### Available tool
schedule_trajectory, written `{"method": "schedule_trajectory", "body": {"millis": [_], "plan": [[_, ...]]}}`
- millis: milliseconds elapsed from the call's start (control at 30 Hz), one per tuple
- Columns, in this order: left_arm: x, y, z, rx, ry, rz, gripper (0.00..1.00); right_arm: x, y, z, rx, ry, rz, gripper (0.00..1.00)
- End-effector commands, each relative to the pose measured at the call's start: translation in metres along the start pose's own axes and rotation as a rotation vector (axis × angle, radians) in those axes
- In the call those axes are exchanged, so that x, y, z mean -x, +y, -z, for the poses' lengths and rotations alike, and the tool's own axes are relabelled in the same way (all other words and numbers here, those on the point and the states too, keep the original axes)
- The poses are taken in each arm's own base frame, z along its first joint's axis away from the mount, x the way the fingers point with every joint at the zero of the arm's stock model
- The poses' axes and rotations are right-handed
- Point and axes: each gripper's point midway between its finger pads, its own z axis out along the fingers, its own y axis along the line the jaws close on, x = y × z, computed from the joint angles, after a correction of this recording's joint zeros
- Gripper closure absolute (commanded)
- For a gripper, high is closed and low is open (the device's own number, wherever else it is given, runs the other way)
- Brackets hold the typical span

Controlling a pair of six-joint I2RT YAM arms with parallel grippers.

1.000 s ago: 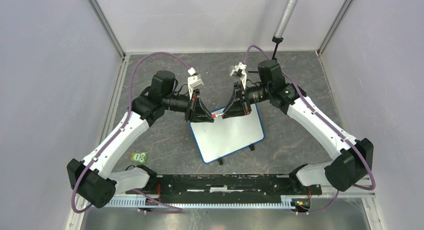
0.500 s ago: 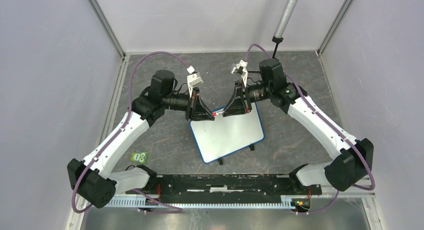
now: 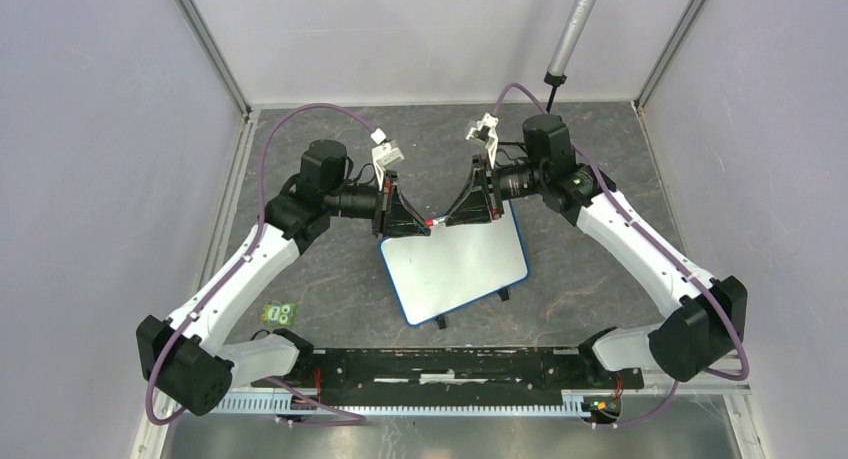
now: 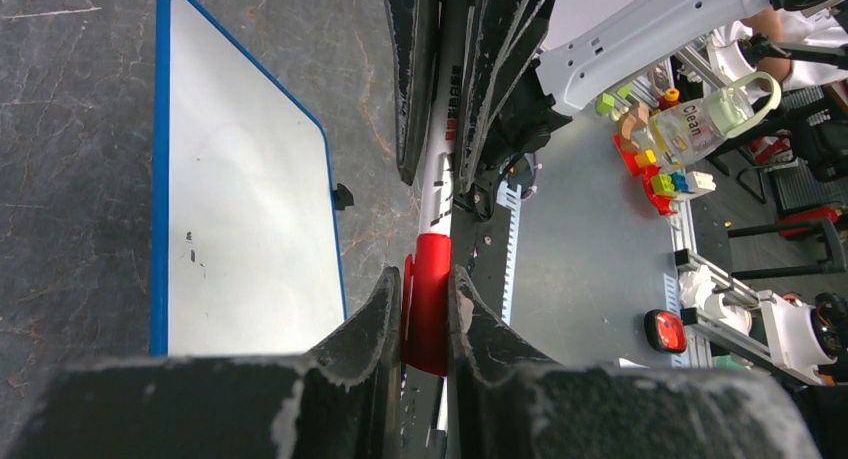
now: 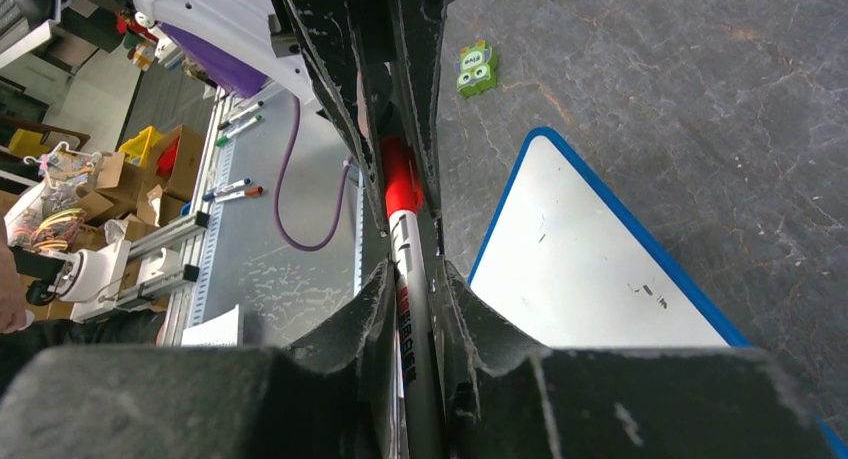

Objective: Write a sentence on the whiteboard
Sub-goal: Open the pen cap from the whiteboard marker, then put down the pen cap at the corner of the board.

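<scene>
On mottled grey tabletop (image 3: 330, 279), rounded blue-rimmed whiteboard (image 3: 455, 269)

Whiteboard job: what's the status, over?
Left gripper clamped on red marker cap; right gripper around marker barrel, grip unclear. Whiteboard blank but for specks, nothing on it.

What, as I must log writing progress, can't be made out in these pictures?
Marker: top view, nearly all covered by left pincer and right pincer.
Its tip: wrist views, covered by red cap.
Whiteboard far edge: top view, partly under both pincers.
Specks on it: too small to read anywhere.
Barrel print: left wrist view, partly behind fingers.
</scene>
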Motion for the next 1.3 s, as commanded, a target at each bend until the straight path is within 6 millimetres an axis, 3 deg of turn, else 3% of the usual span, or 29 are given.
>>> {"method": "schedule_trajectory", "body": {"millis": [0,100,300,467,733,900,1000,1067,1167,1267], "plan": [[0.001,0.009,-0.005,0.037,-0.011,0.053,0.97,0.024,0.007,0.0,0.001,-0.07,0.087,0.74],[0.001,0.009,-0.005,0.04,-0.013,0.05,0.98,0.025,0.01,0.0,0.012,-0.077,0.083,0.75],[0.005,0.009,-0.003,0.048,-0.023,0.042,0.97,0.022,0.009,0.0,0.014,-0.075,0.074,0.98],[-0.001,0.018,0.003,0.09,-0.012,0.048,0.98,0.021,0.003,0.003,-0.017,-0.064,0.086,1.0],[-0.023,0.027,0.03,0.165,0.033,0.014,0.98,0.046,-0.026,0.055,-0.166,-0.117,0.119,1.0],[-0.019,0.038,0.057,0.242,-0.003,0.009,0.98,0.061,-0.034,0.085,-0.237,-0.139,0.16,1.0],[-0.011,0.068,0.084,0.415,-0.048,0.041,0.98,0.056,-0.033,0.087,-0.255,-0.123,0.203,1.0],[-0.01,0.102,0.112,0.604,-0.046,0.047,0.98,0.049,-0.031,0.087,-0.256,-0.11,0.217,1.0],[-0.03,0.147,0.149,0.855,0.064,0.065,0.98,0.037,-0.03,0.088,-0.266,-0.09,0.24,1.0],[-0.064,0.174,0.169,0.978,0.216,0.11,0.98,0.027,-0.029,0.089,-0.277,-0.063,0.268,1.0]]}}
